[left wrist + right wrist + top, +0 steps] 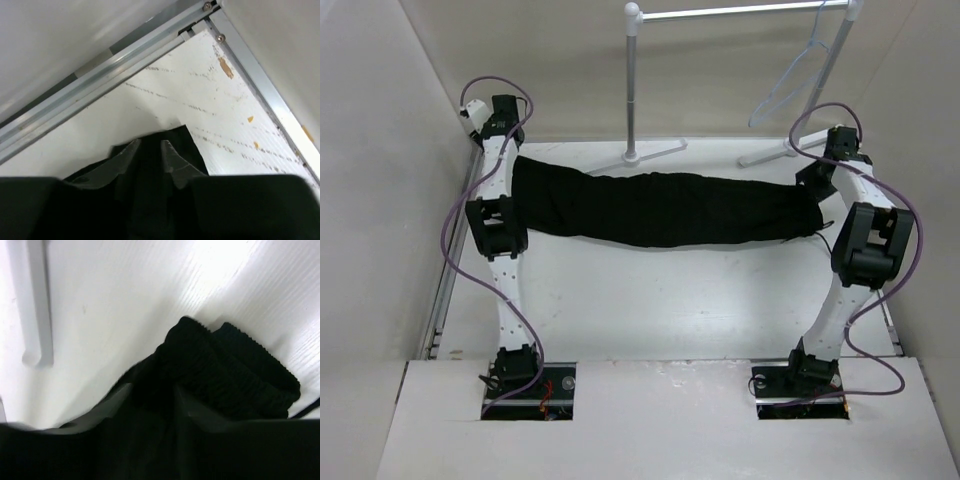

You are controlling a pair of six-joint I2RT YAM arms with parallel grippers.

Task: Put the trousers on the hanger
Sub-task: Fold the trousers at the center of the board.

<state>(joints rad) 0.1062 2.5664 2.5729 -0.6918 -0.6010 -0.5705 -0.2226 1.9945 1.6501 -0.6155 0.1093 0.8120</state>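
The black trousers [660,208] lie stretched left to right across the far half of the table. My left gripper [513,165] is opening at their left end; in the left wrist view black cloth [177,140] sits between the fingers [172,160]. My right gripper [812,185] is opening at their right end, where the ribbed band [230,365] bunches just past the fingers [195,412]. The pale hanger [798,75] hangs from the rack's bar at the back right, above and behind the right gripper.
A white rack [633,90] with T-shaped feet stands at the back of the table; one foot [36,300] shows in the right wrist view. White walls close in on three sides. An aluminium frame rail [100,75] runs along the table's far left corner.
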